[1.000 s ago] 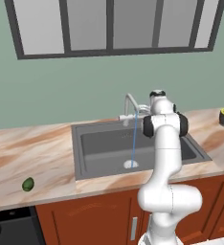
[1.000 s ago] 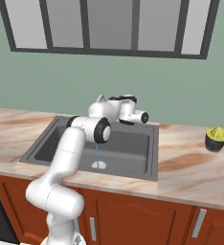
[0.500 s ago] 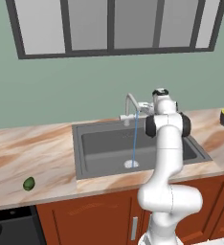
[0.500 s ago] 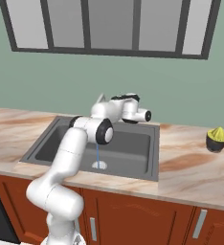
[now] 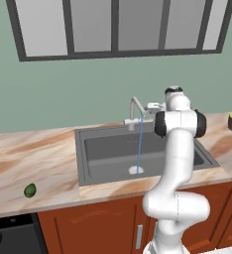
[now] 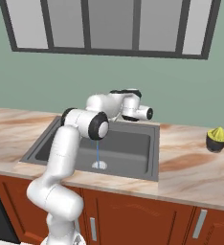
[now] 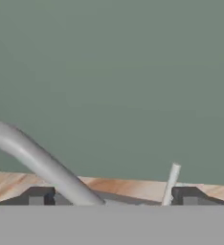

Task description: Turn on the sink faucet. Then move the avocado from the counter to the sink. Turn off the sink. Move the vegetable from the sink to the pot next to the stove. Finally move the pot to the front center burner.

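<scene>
Water runs in a thin stream (image 5: pixel 139 144) from the sink faucet (image 5: pixel 134 110) into the sink (image 5: pixel 113 149) and lands on its pale drain (image 5: pixel 136 170). My gripper (image 5: pixel 149 105) is up at the faucet's head, behind the basin. In the hand view my gripper (image 7: pixel 113 197) is open, its fingertips (image 7: pixel 37 196) wide apart, with the grey spout (image 7: pixel 37 160) and the thin lever (image 7: pixel 171 184) between them. The avocado (image 5: pixel 29 190) lies on the counter (image 5: pixel 38 154) far to the left, near the front edge. The pot and the stove are out of view.
A dark bowl (image 6: pixel 217 139) with a yellow-green thing stands on the counter right of the sink. A window runs along the green wall behind. A black appliance front (image 5: pixel 9 238) sits under the counter at the left.
</scene>
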